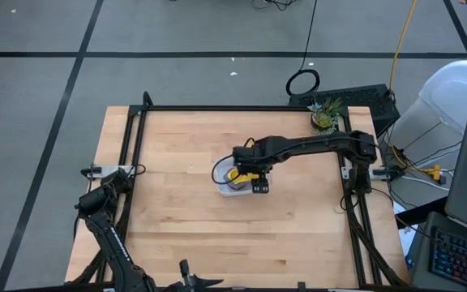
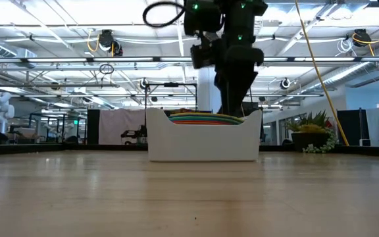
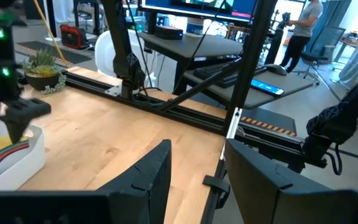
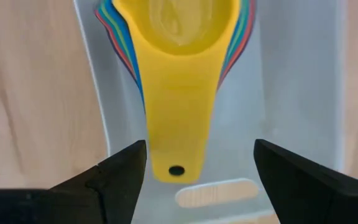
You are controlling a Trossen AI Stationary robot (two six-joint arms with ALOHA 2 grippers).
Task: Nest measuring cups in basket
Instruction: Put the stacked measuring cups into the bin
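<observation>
Cups are all stacked inside the basket (image 1: 224, 188) near the middle of the table (image 1: 177, 235), with the yellow cup (image 4: 178, 74) on top and the other coloured rims peeking out around its bowl. The right gripper (image 4: 194, 168) is hung directly over the yellow handle, fingers spread wide with the handle between them but not touched, so nothing is held. In the low view the stack (image 2: 206, 118) is seen sitting roughly level with the basket's rim.

Judging by this, the nesting looks basically done and only a clean exit is left. To do it well, the claw should be lifted straight up with the fingers kept apart, so the handle isn't clipped and the stack isn't tipped or dragged. Sideways motion is best avoided until the basket wall is cleared.

The left gripper (image 3: 194, 180) is parked above the middle of the table's near edge, partly open, nothing in it.
</observation>
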